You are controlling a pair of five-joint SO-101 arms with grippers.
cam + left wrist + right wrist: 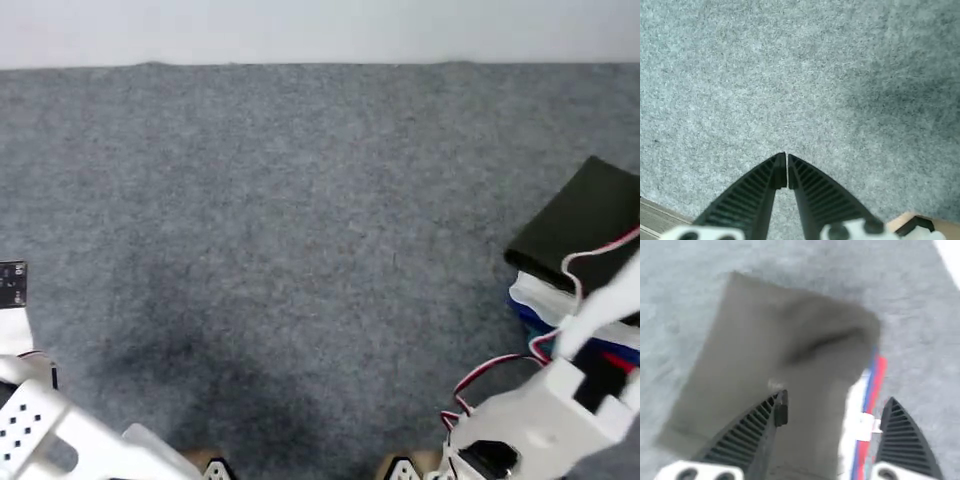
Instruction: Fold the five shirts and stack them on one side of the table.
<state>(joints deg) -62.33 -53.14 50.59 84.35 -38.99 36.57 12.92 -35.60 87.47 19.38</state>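
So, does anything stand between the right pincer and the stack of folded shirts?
Nothing visible does. The right pincer is open directly over the dark shirt that tops the stack, with no other object between them.

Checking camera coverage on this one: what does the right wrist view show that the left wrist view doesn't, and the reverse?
Right wrist view, not the left: the stack of folded shirts, a dark shirt on top with white, blue and red edges beneath, under the open right gripper. Left wrist view, not the right: the shut left gripper and a wooden table edge. Both: the grey mat.
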